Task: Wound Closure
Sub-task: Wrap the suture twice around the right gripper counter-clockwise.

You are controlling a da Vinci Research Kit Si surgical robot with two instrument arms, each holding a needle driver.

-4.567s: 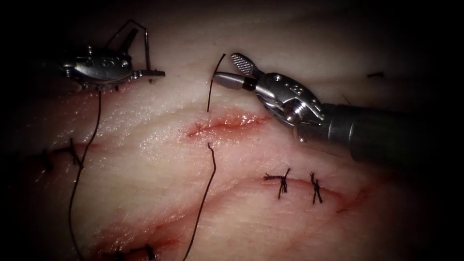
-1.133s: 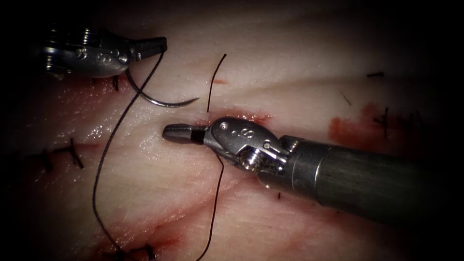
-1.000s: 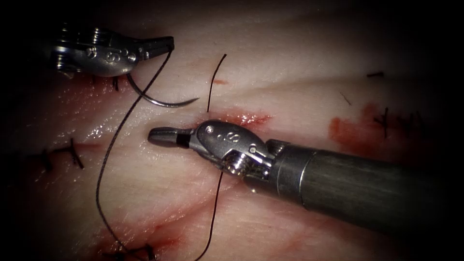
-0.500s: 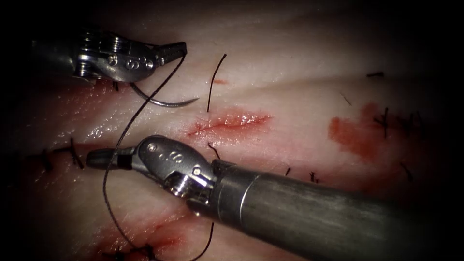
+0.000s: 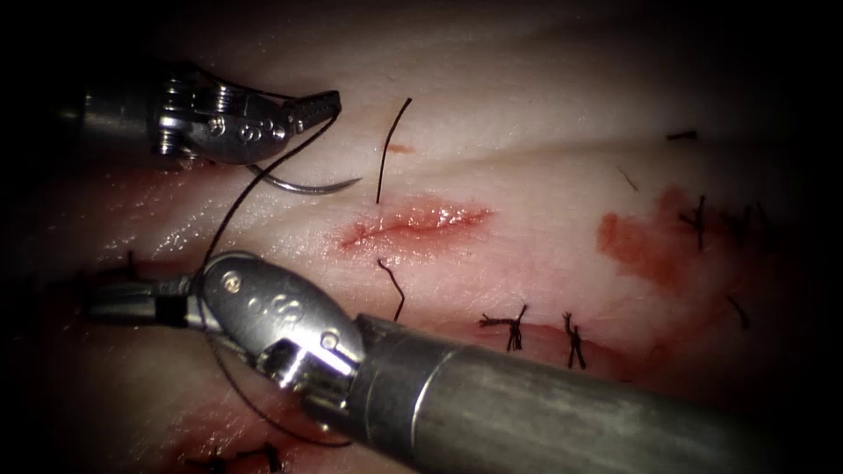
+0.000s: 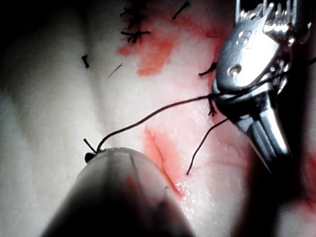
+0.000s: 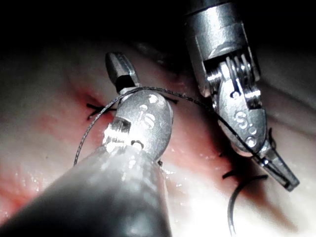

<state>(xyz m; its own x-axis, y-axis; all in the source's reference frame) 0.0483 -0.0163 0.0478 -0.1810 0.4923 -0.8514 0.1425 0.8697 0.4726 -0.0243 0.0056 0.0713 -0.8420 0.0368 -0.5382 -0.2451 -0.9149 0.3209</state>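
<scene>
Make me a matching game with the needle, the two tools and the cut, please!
Things:
1. needle
2. left tool
3. right tool
4. cut

States:
A. jaws shut on the thread
B. red line in the tissue, a thread end above and below it
C. curved, lying left of the cut, apparently not in the tissue
D. jaws shut, holding nothing, thread draped over it

Pairs: 1-C, 2-A, 3-D, 4-B
</scene>
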